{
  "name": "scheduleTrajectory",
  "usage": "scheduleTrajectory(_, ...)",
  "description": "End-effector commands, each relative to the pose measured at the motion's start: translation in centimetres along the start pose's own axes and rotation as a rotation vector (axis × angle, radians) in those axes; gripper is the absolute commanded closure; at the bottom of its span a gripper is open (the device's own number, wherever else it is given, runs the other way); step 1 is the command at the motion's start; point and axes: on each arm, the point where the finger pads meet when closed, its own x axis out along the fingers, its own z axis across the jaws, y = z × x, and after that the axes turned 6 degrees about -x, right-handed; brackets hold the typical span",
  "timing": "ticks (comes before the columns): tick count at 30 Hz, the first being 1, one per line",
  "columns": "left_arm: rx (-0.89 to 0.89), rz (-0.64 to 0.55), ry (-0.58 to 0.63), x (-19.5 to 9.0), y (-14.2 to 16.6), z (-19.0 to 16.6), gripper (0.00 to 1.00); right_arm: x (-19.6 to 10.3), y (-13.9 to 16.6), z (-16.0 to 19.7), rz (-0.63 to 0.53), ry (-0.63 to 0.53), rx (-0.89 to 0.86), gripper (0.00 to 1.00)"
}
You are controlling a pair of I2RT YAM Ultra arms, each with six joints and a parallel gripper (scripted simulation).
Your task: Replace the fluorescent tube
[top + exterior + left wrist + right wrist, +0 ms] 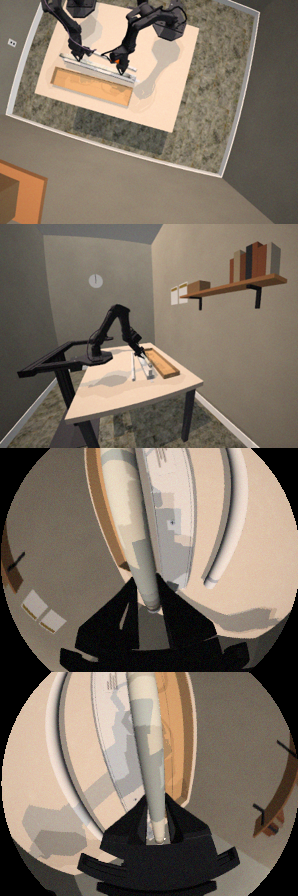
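Note:
Both grippers are shut on the old fluorescent tube (99, 65) (145, 568) (150, 757), one near each end. They hold it level, a little above the light fixture (133, 78) (149, 373) (172, 523) (117, 747) and over the edge nearest the carton. The left gripper (120, 71) (150, 598) is at one end and the right gripper (78, 57) (157, 832) at the other. The fixture's tray looks bare. The LED tube (131, 67) (133, 370) (232, 513) (55, 747) lies on the bench on the fixture's arm side. The open orange carton (93, 87) (163, 366) (114, 548) (172, 732) lies along the fixture's far side.
Both arm bases stand at the back of the bench (165, 99). A wall shelf with books and a box (232, 287) hangs on the wall beyond the carton.

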Motion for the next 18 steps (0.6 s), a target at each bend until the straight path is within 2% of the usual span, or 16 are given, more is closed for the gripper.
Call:
scheduleTrajectory(1, -0.002, -0.003, 0.0, 0.4, -0.2, 1.0, 0.89, 0.6, -0.1, -1.9, -0.014, 0.036, 0.007, 0.89)
scheduleTrajectory(9, -0.003, 0.003, 0.004, 1.4, -0.3, 2.1, 0.89, 1.6, 0.1, -3.0, -0.017, 0.027, 0.001, 0.89)
scheduleTrajectory(10, -0.013, -0.005, -0.012, 1.1, -0.6, 2.7, 0.89, 1.2, 0.1, -4.2, -0.018, 0.066, 0.024, 0.89)
scheduleTrajectory(14, -0.007, -0.001, 0.008, 1.6, -0.8, 1.8, 0.89, 2.0, 0.4, -2.9, -0.013, 0.022, 0.005, 0.89)
scheduleTrajectory(18, -0.01, 0.005, -0.005, 1.8, -0.5, 3.1, 0.89, 1.7, 0.3, -4.9, -0.021, 0.06, 0.009, 0.89)
